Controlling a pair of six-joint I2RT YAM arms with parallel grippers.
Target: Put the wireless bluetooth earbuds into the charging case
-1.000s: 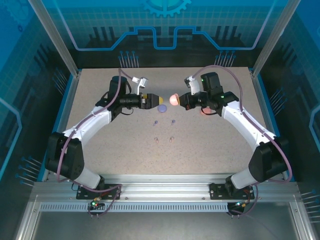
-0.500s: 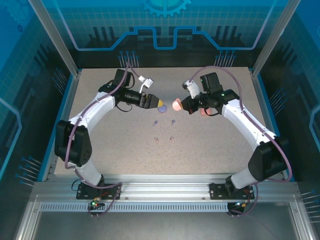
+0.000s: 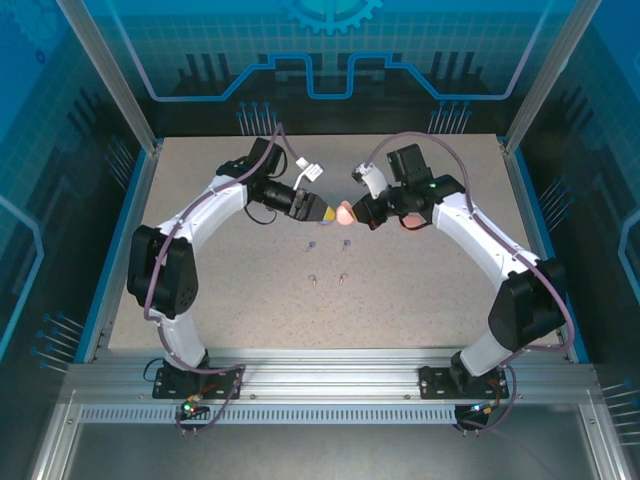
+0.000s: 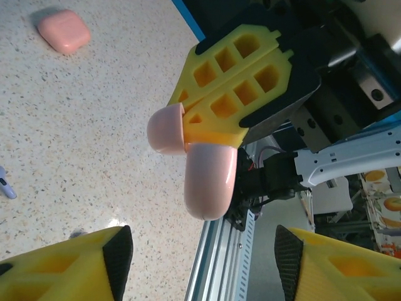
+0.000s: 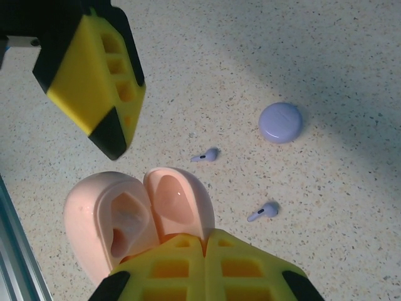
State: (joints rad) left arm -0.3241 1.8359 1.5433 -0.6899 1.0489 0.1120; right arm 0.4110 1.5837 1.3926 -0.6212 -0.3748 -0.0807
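My right gripper (image 5: 203, 241) is shut on an open pale pink charging case (image 5: 141, 216) and holds it above the table, its empty sockets showing. In the top view that gripper (image 3: 352, 214) and the case (image 3: 346, 213) meet my left gripper (image 3: 326, 212) near the table's middle. The left gripper (image 4: 203, 263) is open, and the held case (image 4: 210, 179) hangs just ahead of its fingertips. Two purple earbuds (image 5: 205, 155) (image 5: 263, 212) lie on the table below. In the top view two more small buds (image 3: 313, 280) (image 3: 343, 278) lie nearer the arms' bases.
A round purple case (image 5: 281, 122) sits shut on the table beyond the purple buds. A salmon-pink case (image 4: 62, 31) lies shut on the table, half hidden by the right arm in the top view (image 3: 408, 223). Blue side rails (image 3: 122, 240) bound the speckled table (image 3: 250, 300).
My left gripper has swung right and now covers the purple case in the top view, reaching the held pink case. My right gripper has shifted slightly toward the arms' bases with the case.
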